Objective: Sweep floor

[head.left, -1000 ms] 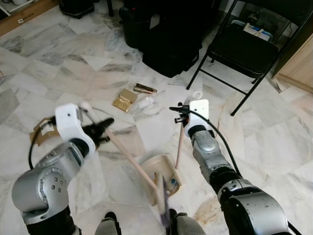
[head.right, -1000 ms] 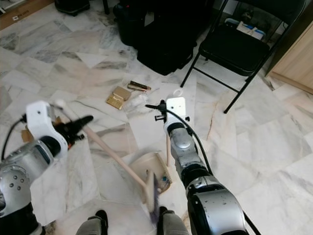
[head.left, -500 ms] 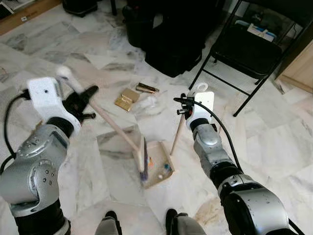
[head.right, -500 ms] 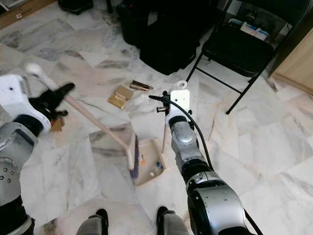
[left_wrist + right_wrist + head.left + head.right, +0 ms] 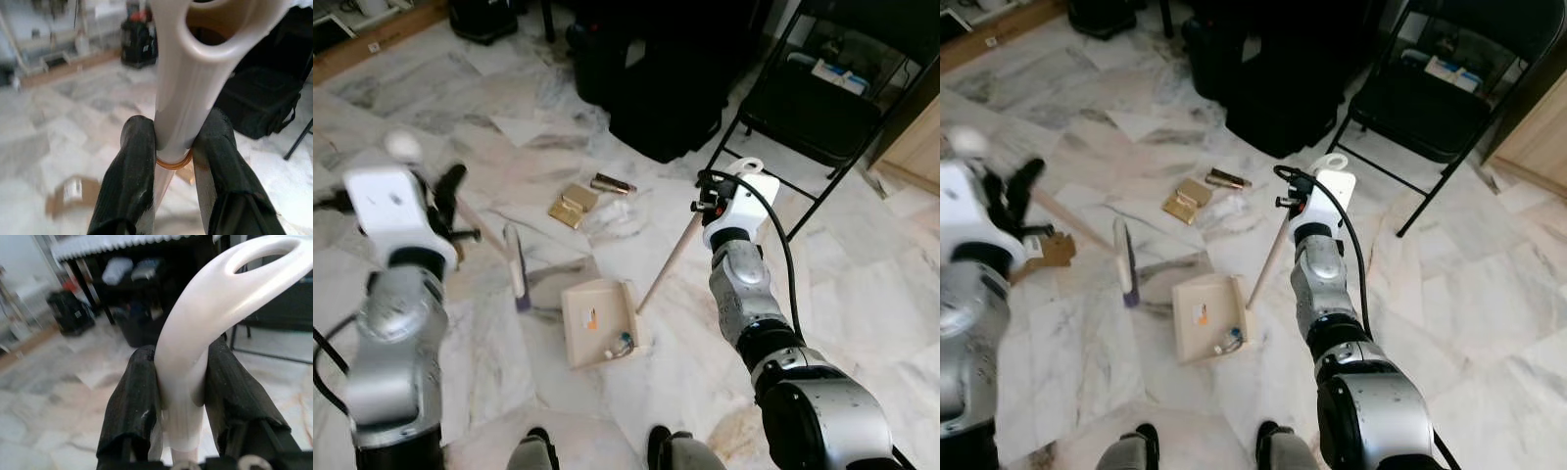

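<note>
While your left hand pinches the broom handle between both fingers, the broom head stands tilted on the marble floor, just left of the dustpan. Your right hand is clamped on the dustpan's handle; the pan lies flat, holding small scraps. Gold wrappers lie farther ahead, near a folding chair.

One broom and one dustpan are seen on the marble floor. At least three small bits of litter are counted inside the dustpan. Farther off, two gold packets and one dark tube are seen; one folding chair is counted far right.
</note>
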`<state>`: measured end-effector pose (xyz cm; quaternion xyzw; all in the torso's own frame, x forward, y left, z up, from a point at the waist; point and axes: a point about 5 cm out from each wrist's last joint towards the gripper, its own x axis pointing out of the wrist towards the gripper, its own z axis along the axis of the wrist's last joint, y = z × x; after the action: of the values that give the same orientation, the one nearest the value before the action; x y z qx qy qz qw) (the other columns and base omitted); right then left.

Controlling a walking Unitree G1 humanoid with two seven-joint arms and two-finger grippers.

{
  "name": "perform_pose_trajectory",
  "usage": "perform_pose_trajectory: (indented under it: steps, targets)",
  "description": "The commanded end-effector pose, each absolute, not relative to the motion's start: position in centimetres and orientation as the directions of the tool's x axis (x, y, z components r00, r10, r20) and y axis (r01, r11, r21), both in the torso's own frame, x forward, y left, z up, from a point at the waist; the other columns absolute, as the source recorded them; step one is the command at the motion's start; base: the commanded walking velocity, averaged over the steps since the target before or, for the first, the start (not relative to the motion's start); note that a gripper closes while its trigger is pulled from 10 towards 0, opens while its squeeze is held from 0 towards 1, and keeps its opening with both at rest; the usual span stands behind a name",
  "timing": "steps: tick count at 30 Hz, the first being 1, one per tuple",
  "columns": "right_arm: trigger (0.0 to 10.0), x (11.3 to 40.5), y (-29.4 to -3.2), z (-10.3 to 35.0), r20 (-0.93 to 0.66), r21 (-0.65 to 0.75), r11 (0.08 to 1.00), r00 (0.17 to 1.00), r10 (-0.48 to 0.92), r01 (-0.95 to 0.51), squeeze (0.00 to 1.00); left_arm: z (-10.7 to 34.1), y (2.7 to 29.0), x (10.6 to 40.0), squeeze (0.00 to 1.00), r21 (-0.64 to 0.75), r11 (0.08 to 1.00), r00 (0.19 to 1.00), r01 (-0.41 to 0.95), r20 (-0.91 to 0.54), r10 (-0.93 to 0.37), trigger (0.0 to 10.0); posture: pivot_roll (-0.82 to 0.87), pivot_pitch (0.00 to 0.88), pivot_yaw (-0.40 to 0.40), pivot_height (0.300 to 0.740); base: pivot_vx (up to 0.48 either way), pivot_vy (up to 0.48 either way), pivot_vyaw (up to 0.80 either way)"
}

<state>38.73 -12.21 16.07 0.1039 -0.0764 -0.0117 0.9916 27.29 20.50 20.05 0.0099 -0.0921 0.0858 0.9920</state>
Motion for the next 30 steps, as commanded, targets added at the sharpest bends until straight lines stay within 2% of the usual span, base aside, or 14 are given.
perform_pose_trajectory:
  steps: [1, 6, 11, 21, 22, 30]
  targets:
    - [10.0, 38.8, -12.5, 18.1, 0.243, 0.246, 0.969, 0.968, -0.062, 0.0, 0.0, 20.3, 19.9, 27.3, 0.0, 0.006, 0.988, 0.963, -0.151, 0.227, 0.146, 10.0, -0.01, 0.092, -0.031, 0.74, 0.0, 0.0, 0.0]
    - [10.0, 38.2, -13.4, 19.3, 0.318, 0.255, 0.967, 0.946, -0.07, -0.014, 0.0, 20.1, 19.9, 28.1, 0.0, -0.005, 0.984, 0.953, -0.179, 0.25, 0.174, 10.0, -0.03, 0.04, -0.037, 0.74, 0.0, 0.0, 0.0]
    - [10.0, 37.9, -13.5, 19.4, 0.322, 0.267, 0.964, 0.943, -0.081, -0.008, 0.0, 20.3, 19.9, 28.3, 0.0, 0.001, 0.984, 0.947, -0.178, 0.272, 0.171, 10.0, -0.03, 0.025, -0.033, 0.74, 0.0, 0.0, 0.0]
    - [10.0, 35.9, -13.6, 18.3, 0.302, 0.272, 0.962, 0.948, -0.096, 0.01, 0.0, 19.7, 20.3, 28.0, 0.0, -0.004, 0.972, 0.926, -0.233, 0.303, 0.224, 10.0, -0.03, 0.049, -0.022, 0.74, 0.0, 0.0, 0.0]
    - [10.0, 35.4, -13.9, 18.4, 0.322, 0.21, 0.978, 0.944, -0.079, 0.011, 0.0, 19.5, 20.5, 27.8, 0.0, -0.019, 0.97, 0.922, -0.244, 0.306, 0.238, 10.0, -0.04, 0.088, -0.024, 0.74, 0.0, 0.0, 0.0]
    - [10.0, 33.8, -14.9, 18.3, 0.355, 0.075, 0.997, 0.933, -0.059, 0.034, 0.0, 19.8, 21.0, 27.5, 0.0, -0.027, 0.967, 0.912, -0.253, 0.328, 0.247, 10.0, -0.04, 0.121, -0.032, 0.74, 0.0, 0.0, 0.0]
